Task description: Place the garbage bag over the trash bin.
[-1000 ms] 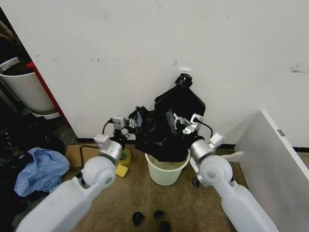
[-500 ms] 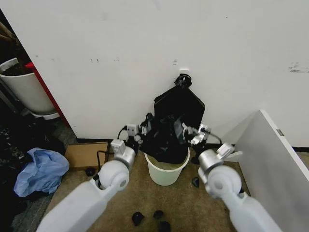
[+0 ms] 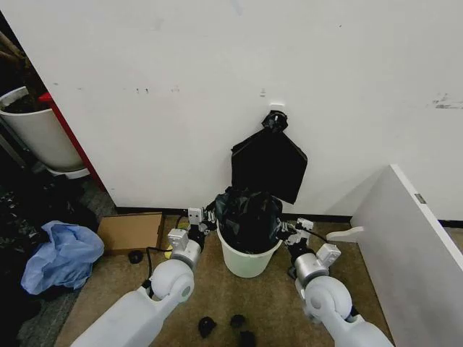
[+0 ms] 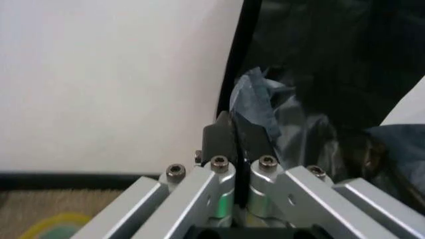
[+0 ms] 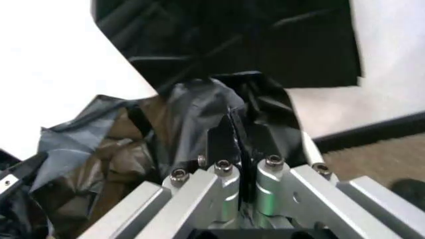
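The cream trash bin [image 3: 249, 262] stands on the floor against the white wall. The glossy black garbage bag [image 3: 248, 215] bulges out of its top and drapes over the rim. My left gripper [image 3: 207, 219] is shut on the bag's edge at the bin's left side; in the left wrist view its fingers [image 4: 234, 137] pinch a fold of garbage bag [image 4: 299, 129]. At the bin's right side my right gripper [image 3: 284, 230] is shut on the opposite edge, and the right wrist view shows its fingers [image 5: 234, 133] clamping the crinkled garbage bag [image 5: 166, 139].
A flat black bundle of bags [image 3: 268, 160] hangs on the wall above the bin. A cardboard box [image 3: 130, 231] and blue cloth [image 3: 61, 253] lie left. A white tub [image 3: 40, 134] stands far left, a white panel [image 3: 409, 238] right. Black scraps [image 3: 230, 324] dot the floor.
Both grippers have come down and closer to the bin's sides, pulling the bag with them. The bag now sits low over the bin's rim instead of hanging above it.
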Motion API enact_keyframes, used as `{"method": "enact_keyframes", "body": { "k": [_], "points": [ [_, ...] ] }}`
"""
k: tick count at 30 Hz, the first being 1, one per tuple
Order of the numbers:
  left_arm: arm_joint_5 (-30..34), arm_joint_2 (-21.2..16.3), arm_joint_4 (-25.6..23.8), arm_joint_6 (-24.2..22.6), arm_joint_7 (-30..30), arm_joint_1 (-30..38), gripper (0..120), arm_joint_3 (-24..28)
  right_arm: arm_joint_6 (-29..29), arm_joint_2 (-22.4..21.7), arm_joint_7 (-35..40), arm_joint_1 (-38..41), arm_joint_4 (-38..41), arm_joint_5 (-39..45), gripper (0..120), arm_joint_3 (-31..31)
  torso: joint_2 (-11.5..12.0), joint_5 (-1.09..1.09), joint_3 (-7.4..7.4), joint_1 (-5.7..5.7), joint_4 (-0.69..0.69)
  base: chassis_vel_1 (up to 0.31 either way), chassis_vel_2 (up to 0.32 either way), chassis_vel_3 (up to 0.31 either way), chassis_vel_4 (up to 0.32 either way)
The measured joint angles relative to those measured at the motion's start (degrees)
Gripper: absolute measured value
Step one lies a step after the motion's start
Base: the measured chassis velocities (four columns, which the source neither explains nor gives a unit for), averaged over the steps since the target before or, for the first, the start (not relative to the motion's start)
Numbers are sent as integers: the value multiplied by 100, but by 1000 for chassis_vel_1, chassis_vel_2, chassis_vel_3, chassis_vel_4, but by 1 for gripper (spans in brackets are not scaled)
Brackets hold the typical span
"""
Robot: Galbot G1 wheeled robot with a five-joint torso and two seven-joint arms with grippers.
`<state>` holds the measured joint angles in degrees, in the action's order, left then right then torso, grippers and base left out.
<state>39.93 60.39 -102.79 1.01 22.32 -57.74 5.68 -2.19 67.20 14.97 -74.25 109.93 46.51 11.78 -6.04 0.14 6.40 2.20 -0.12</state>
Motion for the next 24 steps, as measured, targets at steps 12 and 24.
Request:
{"method": "enact_keyframes", "body": {
  "k": [12,24],
  "points": [
    [-213,-376,-684,-194,214,-1390,0,-600,-89,-43,419,-345,-68,-507,0,17,0,1,0,0,1,0,0,0,0],
    [-155,-506,-960,-358,328,-1586,0,-750,-749,-330,915,-830,612,-567,0,72,0,1,0,0,0,0,0,0,0]
  ]
}}
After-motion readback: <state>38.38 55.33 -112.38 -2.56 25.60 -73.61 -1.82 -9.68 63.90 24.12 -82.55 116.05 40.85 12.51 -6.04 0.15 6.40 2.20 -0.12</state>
